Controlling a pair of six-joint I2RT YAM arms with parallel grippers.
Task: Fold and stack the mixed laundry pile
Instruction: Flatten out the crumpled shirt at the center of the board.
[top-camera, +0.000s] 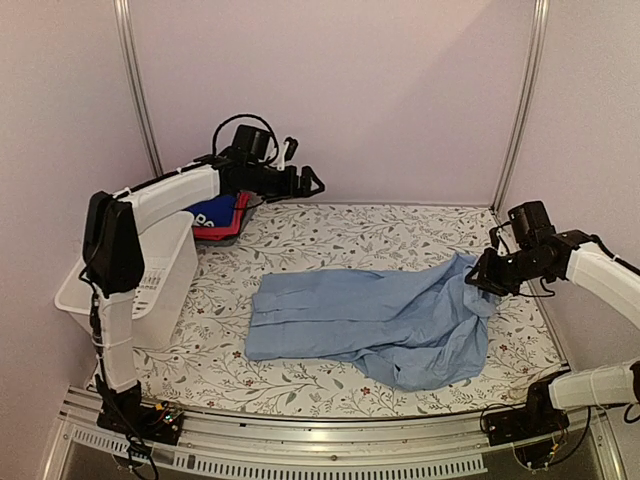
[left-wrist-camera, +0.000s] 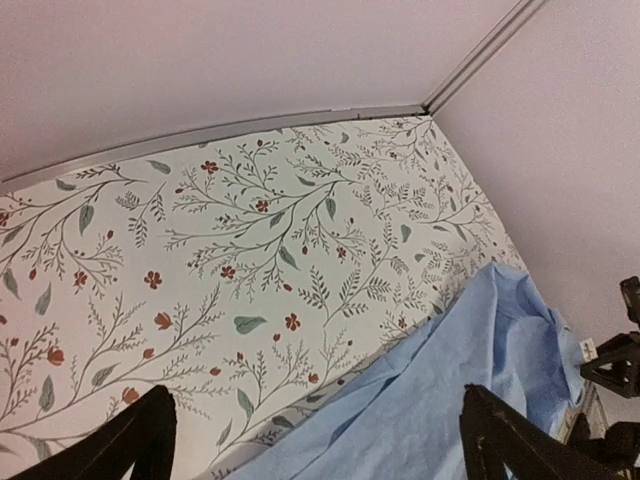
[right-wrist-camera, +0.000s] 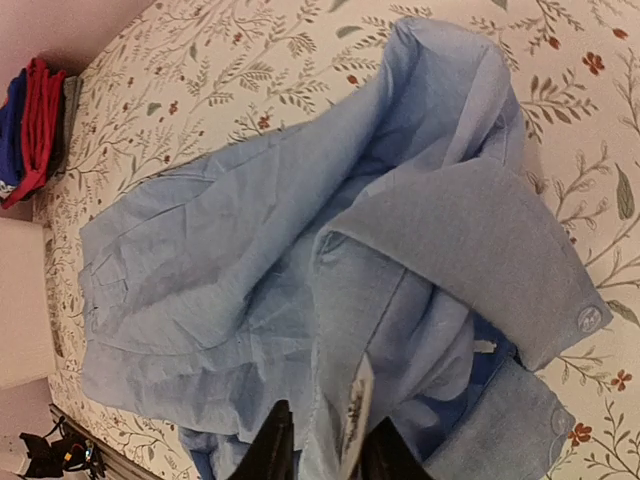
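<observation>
The large pale-blue button shirt (top-camera: 370, 320) lies spread across the middle of the table, bunched at its right end. My right gripper (top-camera: 487, 277) is partly open around the shirt's fabric near the collar; in the right wrist view the cloth (right-wrist-camera: 300, 250) and a white label sit between my fingertips (right-wrist-camera: 272, 448). My left gripper (top-camera: 312, 183) is open and empty, held above the table's back edge, and in the left wrist view its fingers (left-wrist-camera: 135, 440) are wide apart. A folded pink-red garment (top-camera: 222, 228) and a blue item with white print (top-camera: 208, 213) are stacked at the back left. Royal-blue trousers do not show separately.
A white slotted plastic basket (top-camera: 150, 275) stands at the left edge, next to the left arm. The floral table cover (top-camera: 330, 235) ends at walls behind and on both sides. The folded stack (right-wrist-camera: 30, 115) also shows in the right wrist view.
</observation>
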